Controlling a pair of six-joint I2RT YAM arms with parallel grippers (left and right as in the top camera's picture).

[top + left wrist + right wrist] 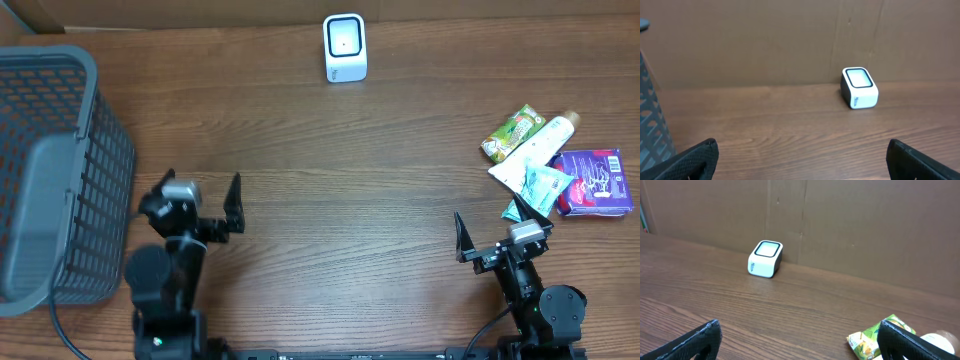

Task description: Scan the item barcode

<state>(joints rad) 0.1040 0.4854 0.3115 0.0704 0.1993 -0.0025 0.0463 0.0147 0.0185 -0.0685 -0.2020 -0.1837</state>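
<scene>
A brown wood-grain table (330, 180), smooth w/ fine streaks running left-right, was seen from overhead. At far ctr a barcode scanner (345, 47) was stood: a small white cube w/ rounded corners, in glossy plastic, w/ a dark-rimmed pale window on its face. In the wrist views it was shown just in front of a matte brown cardboard wall (765, 40) w/ a vertical seam.

The items were found heaped at the right edge, all lying on the wood. A green foil pkt (512, 133), crinkled & shiny, was laid farthest. A white tube (538, 152), soft-sided w/ a pale cap, was laid diagonally just beside it. A purple rect. pack (593, 182), glossy w/ white print, was laid to the right & nearer. A teal sachet (535, 190), flat & wrinkled, was tucked btwn the tube and the purple pack, overlapping the tube's flat end. Which item showed a barcode could not be told.

At the left a grey plastic basket (50, 160) was set: rect., w/ a rounded rim and walls of fine square lattice.

The left gripper (197, 200), black w/ thin pointed blade-like fingers, was held near the basket's right side over bare wood. Its jaws were spread wide w/ nothing btwn them. The right gripper (500, 235), of the same build, was held on the near side of the item heap, jaws likewise spread wide & empty. Its right finger was close to the teal sachet; contact could not be told.
</scene>
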